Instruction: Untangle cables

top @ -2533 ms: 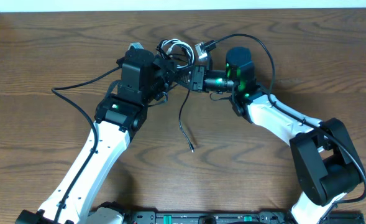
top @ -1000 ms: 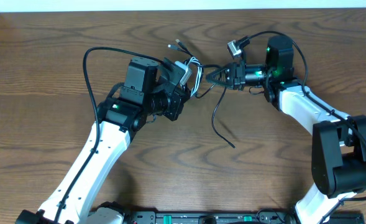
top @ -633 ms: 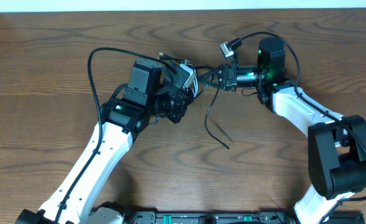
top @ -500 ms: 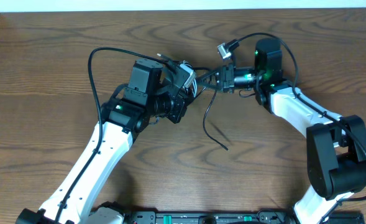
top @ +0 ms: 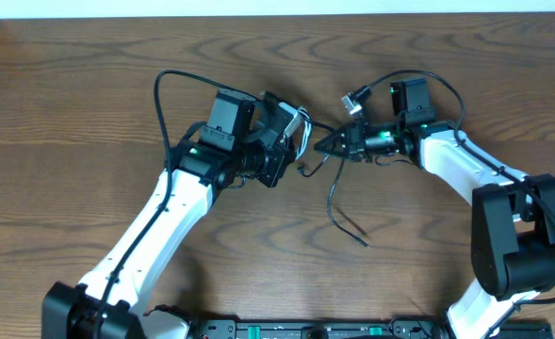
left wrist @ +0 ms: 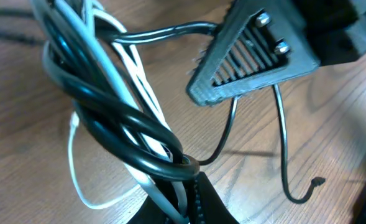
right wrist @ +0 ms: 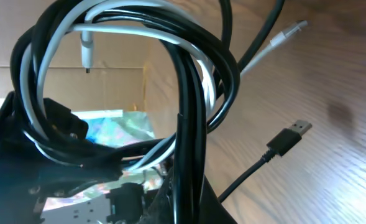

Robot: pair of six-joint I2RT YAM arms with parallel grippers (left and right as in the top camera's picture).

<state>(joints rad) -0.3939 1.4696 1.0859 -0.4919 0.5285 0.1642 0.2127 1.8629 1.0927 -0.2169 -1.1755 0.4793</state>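
At the table's (top: 70, 94) centre, the left gripper (top: 292, 132) clamped the tangled cables (top: 302, 121) while the right gripper (top: 328, 145) pinched the black cable (top: 334, 193), which likely needed drawing toward three o'clock.

Beneath the right pincer (top: 326, 145) the table (top: 70, 113) is brown wood with a clear grain and a soft sheen. The pincer's fingers (left wrist: 251, 56) are matt black plastic, ribbed on one face, with two bright metal screw heads (left wrist: 281, 46). Just beside its tip the black cable (left wrist: 108, 118) has a smooth, glossy sheath; the white cable (right wrist: 127, 22) looks smooth and duller. A plug (right wrist: 297, 129) beyond them ends in bare metal. Behind the pincer the arm shell (top: 456, 169) is glossy white plastic.
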